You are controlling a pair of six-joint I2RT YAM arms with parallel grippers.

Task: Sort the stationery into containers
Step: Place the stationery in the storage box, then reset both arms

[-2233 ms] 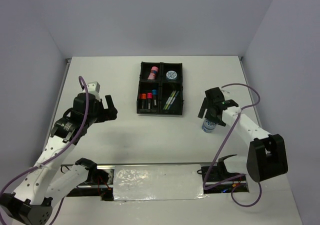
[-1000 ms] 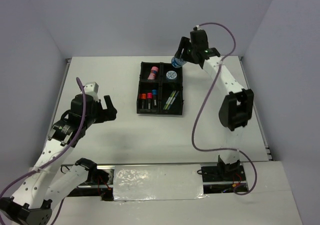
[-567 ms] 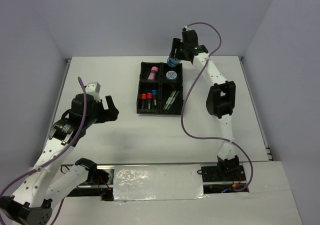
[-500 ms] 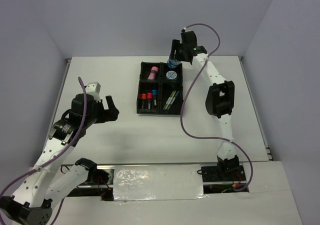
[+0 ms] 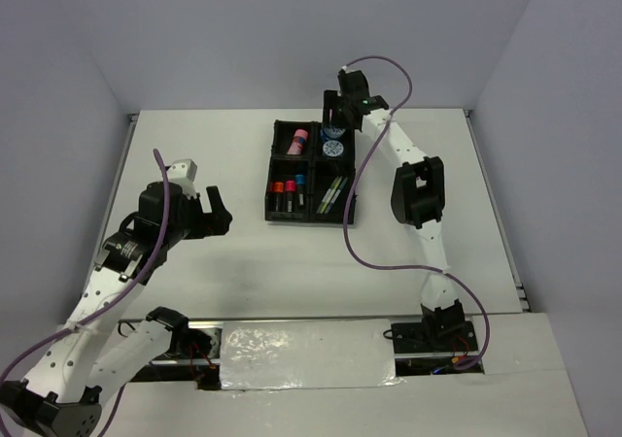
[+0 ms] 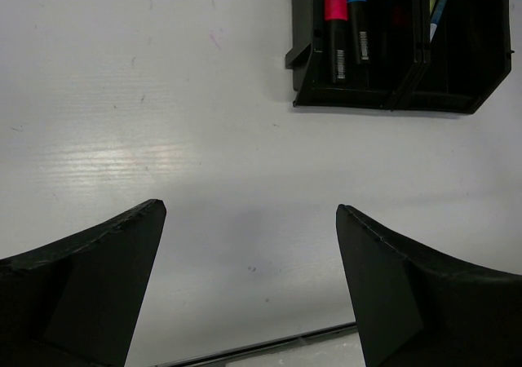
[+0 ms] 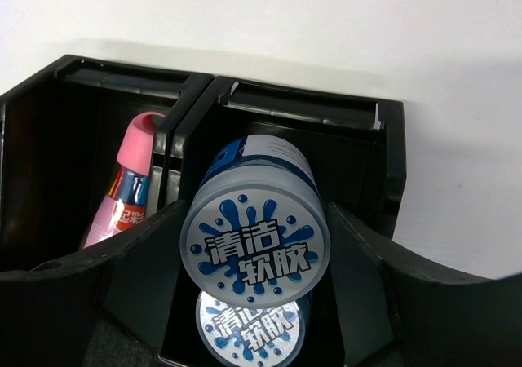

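Grips a jar (image 7: pixel 254 245) in the right gripper (image 5: pixel 334 118) just above a second jar (image 7: pixel 254 324) lying in the tray's (image 7: pixel 302 110) far-right compartment, with tube (image 7: pixel 130 183) far-left, highlighters (image 6: pixel 336 37) near-left and pens (image 5: pixel 333 194) near-right, and hangs the left gripper (image 6: pixel 251 294), spread wide and empty, over the table (image 6: pixel 163 139), well apart from the tray.

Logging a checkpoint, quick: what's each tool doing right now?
Left tool: open, empty.
Right tool: closed on a blue-white jar.

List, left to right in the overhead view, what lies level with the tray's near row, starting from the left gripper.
left gripper → highlighters → pens
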